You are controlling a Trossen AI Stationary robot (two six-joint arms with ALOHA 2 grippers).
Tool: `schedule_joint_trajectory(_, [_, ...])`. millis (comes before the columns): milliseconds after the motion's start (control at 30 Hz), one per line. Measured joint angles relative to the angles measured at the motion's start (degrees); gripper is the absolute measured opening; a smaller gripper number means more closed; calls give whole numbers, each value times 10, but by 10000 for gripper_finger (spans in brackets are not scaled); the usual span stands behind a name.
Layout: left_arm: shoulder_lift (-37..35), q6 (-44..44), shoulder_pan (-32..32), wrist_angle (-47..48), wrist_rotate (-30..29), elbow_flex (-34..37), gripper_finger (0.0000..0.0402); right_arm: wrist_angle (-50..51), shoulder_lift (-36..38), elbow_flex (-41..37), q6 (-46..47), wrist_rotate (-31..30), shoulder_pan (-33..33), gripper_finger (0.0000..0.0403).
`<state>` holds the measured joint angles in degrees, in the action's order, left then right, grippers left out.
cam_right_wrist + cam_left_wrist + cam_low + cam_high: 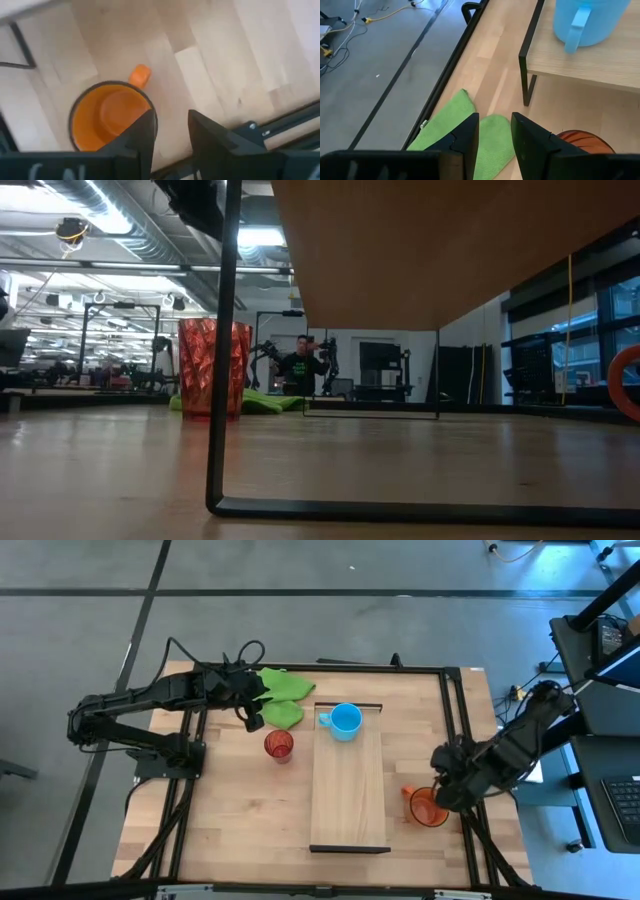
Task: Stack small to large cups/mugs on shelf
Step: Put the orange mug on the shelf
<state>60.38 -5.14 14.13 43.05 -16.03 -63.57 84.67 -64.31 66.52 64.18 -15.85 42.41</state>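
Observation:
The light-blue mug [345, 721] stands on the far end of the pale shelf [348, 790], its handle [576, 29] toward the table's left. The red ribbed cup [279, 745] stands on the tabletop left of the shelf, and it also shows in the low view [213, 368]. The orange mug [428, 808] sits on the tabletop right of the shelf. My left gripper [493, 131] hovers open over the green cloth [485, 137], beside the red cup's rim [582, 140]. My right gripper [172, 132] is open above the orange mug [107, 120], near its rim. My right gripper comes down from above at the orange mug, which stands upright on the table. One finger [145, 132] covers part of the rim. Only tabletop shows in the gap between the fingers, and I cannot tell whether the finger touches the rim.
The green cloth [283, 698] lies bunched at the far left of the table. The shelf's dark end bar [225, 350] stands close in the low view, with the board's underside [450, 240] above. The black table frame [455, 720] runs along the edges. A person [303, 365] stands far behind.

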Motion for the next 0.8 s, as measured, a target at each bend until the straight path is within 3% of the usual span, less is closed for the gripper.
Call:
schedule_joint_trajectory(200, [0, 1, 0, 0, 5, 0, 108, -73, 0, -52, 4, 177, 0, 120])
schedule_joint_trajectory(267, [0, 1, 0, 0, 5, 0, 108, -109, 0, -56, 17, 209, -5, 120])
schedule_joint_trajectory(333, [0, 0, 0, 0, 6, 0, 108, -144, 0, -57, 28, 204, -7, 120])
schedule_joint_trajectory(567, [0, 0, 0, 1, 6, 0, 108, -201, 1, -57, 18, 71, -7, 120])
schedule_joint_trajectory(800, [0, 0, 0, 27, 7, 0, 108, -190, 1, -57, 30, 70, -10, 120])
